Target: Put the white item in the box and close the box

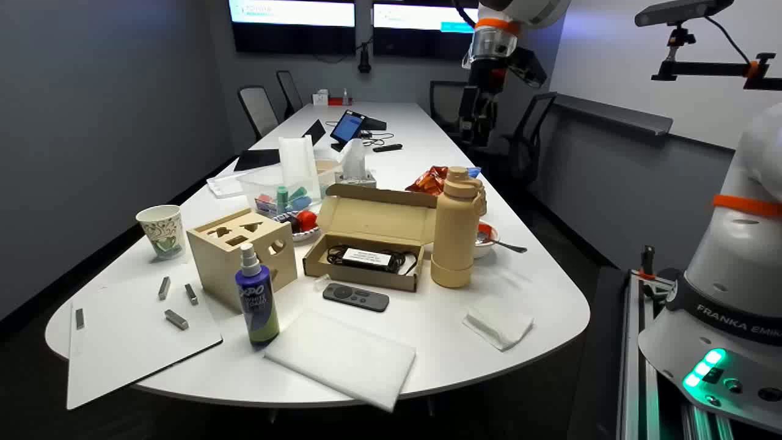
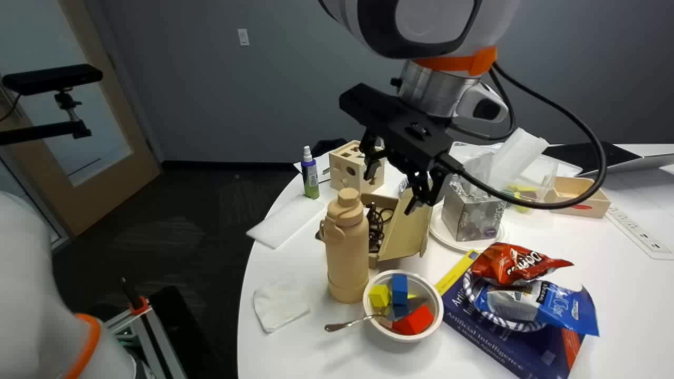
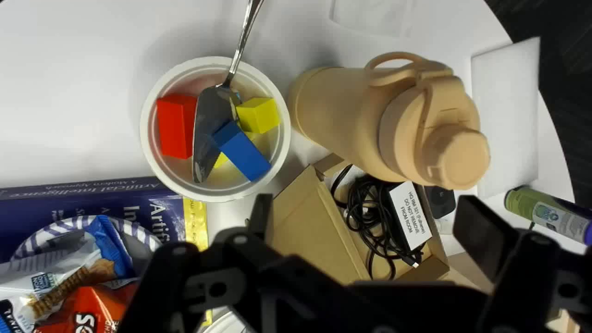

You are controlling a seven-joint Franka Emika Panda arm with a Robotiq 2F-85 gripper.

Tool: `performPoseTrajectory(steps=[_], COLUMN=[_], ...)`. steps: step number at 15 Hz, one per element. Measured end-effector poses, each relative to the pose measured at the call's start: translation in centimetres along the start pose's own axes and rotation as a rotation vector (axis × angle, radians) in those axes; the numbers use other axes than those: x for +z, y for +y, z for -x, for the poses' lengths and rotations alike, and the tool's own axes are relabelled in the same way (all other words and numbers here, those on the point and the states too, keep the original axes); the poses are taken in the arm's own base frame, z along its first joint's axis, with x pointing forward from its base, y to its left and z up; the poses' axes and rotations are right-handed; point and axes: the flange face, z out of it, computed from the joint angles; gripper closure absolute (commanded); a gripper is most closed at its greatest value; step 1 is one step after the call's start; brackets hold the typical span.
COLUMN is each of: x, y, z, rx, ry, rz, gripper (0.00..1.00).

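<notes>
White pad (image 1: 344, 357) was borne flat by the bench (image 1: 537, 287), one corner projecting past the edge; light weight and a soft, pliant body were inferred, so that sagging rather than breakage was to be expected. Near it the cardboard box (image 1: 360, 276) was seen open, its lid (image 1: 379, 217) raised. High above the bench, the pincer (image 3: 365, 215) was spread wide, nothing gripped. Black cables (image 3: 377, 238) were contained in the box. For grasping, the projecting corner was judged most suitable, both faces being reachable there.

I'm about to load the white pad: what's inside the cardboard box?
Tangled black cables and a white-labelled black block lie in the cardboard box; what's underneath them is mostly covered.
</notes>
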Motion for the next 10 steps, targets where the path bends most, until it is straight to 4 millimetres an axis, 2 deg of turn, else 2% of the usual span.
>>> performPoseTrajectory(steps=[3, 5, 7, 10], x=[0.1, 0.2, 0.4, 0.5], y=[-0.2, -1.3, -3.9, -10.5], z=[-0.1, -0.4, -1.1, -2.0], rx=[-0.002, -0.007, -0.014, -0.043], ry=[-0.003, -0.015, -0.026, -0.016], rz=[0.005, 0.037, 0.106, 0.272], gripper=[0.00, 0.00, 0.00, 0.00])
